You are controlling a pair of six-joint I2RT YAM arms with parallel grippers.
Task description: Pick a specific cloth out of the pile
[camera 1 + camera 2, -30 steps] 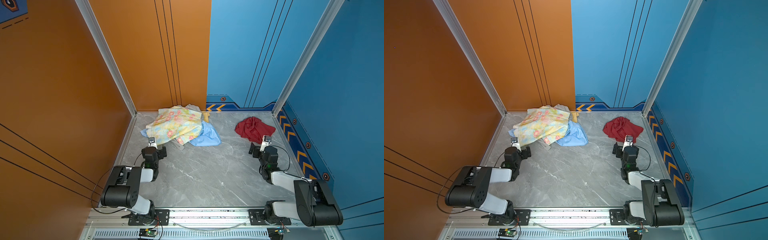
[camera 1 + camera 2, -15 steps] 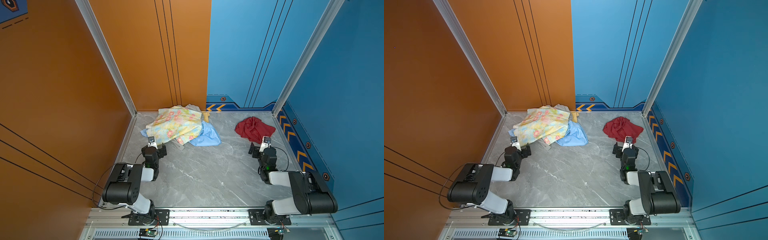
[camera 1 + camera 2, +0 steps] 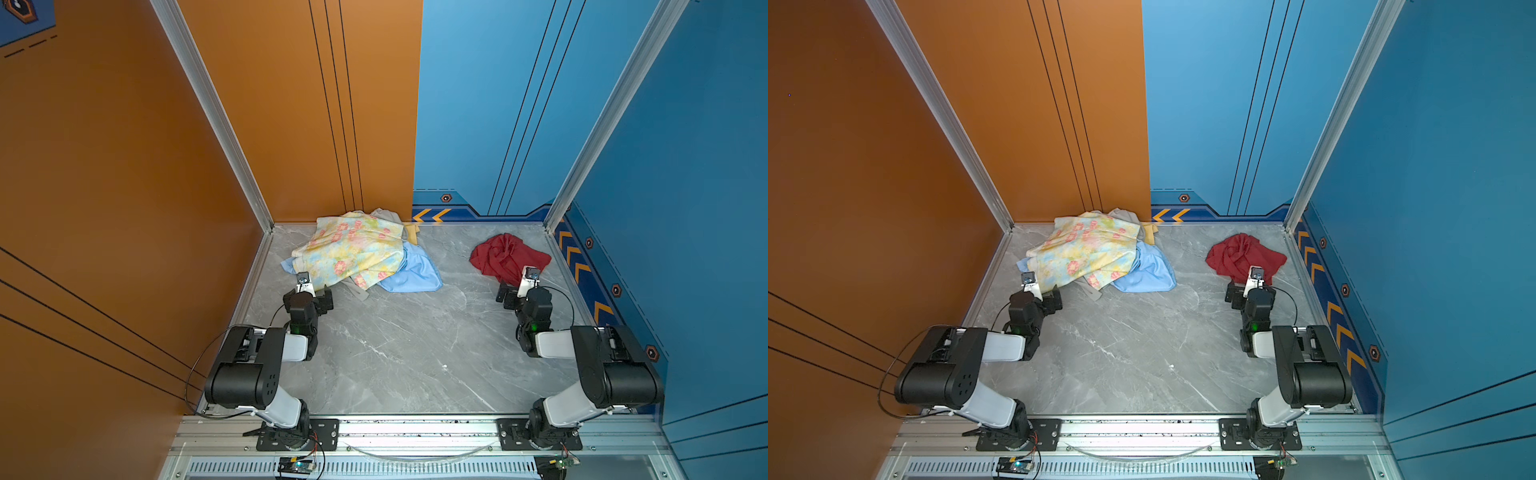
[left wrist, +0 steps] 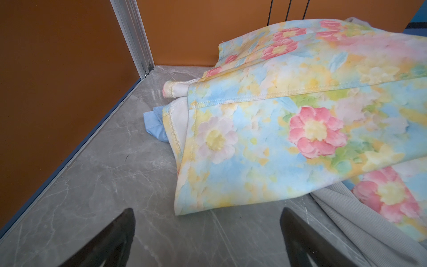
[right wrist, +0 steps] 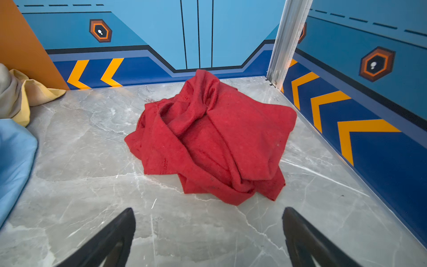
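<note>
Right wrist view has the dark red cloth [image 5: 215, 138] crumpled alone on the grey table [image 5: 92, 161] by the blue corner, well apart from the floral-topped pile [image 3: 353, 249], still lying where it was, while right hand [image 5: 208, 210] and left hand [image 4: 208, 210] both gape empty.

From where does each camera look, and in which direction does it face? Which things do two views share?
Top views: high above the front rail, looking down at the whole table; both arms, left gripper and right gripper show.
Left wrist: low behind the open left gripper, facing the pile; two fingertips show.
Right wrist: low behind the open right gripper, facing the red cloth; two fingertips show.
Shared: both wrist views catch the pile's blue cloth.
</note>
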